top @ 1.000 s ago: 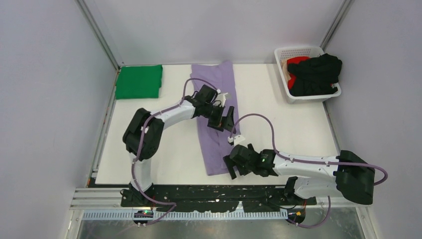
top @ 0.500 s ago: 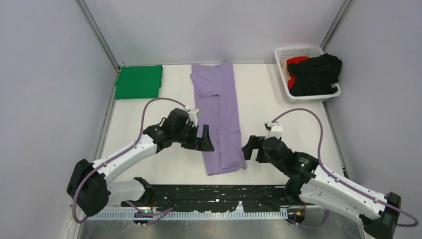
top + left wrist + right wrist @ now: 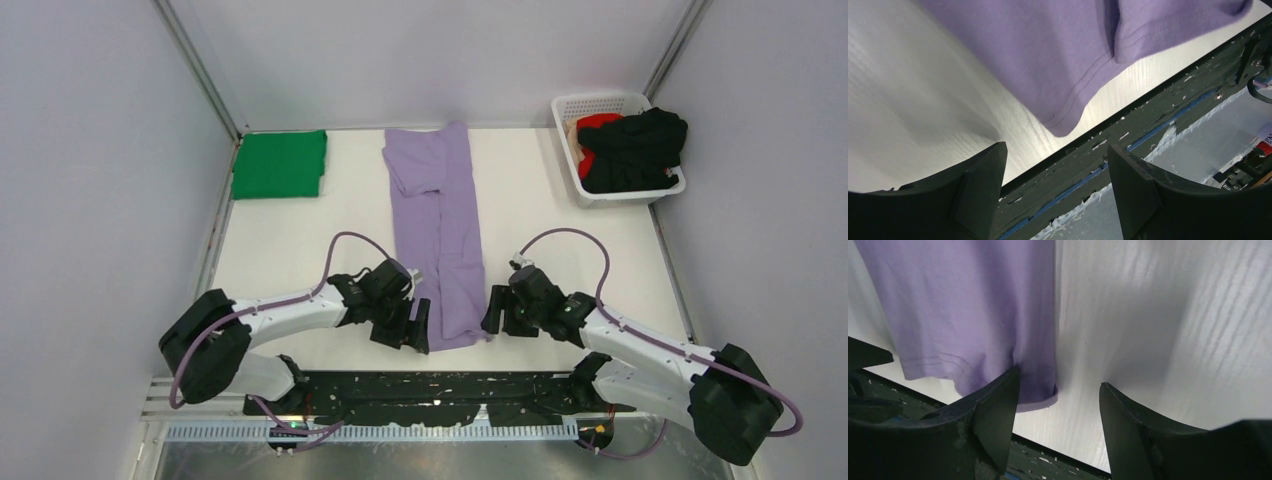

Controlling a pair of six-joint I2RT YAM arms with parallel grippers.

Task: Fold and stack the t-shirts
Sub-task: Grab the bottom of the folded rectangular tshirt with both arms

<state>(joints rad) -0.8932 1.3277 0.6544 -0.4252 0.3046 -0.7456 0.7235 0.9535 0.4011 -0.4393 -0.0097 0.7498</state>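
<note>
Evidently the lavender t-shirt is partway through its fold. It lies as a long narrow strip down the middle of the counter, with its hem at the near edge. The left end effector sits just beside the hem's left corner and the right end effector just beside its right corner. Both have their fingers spread with nothing gripped; in the wrist views the cloth lies ahead of the left gap and at the edge of the right one. The step in hand looks like taking the hem for the crosswise fold. That calls for both to pinch their corners, lift evenly and carry the hem toward the collar. The green t-shirt lies folded at the far left corner, likely the stack's base. The black t-shirt and red t-shirt sit in the basket.
</note>
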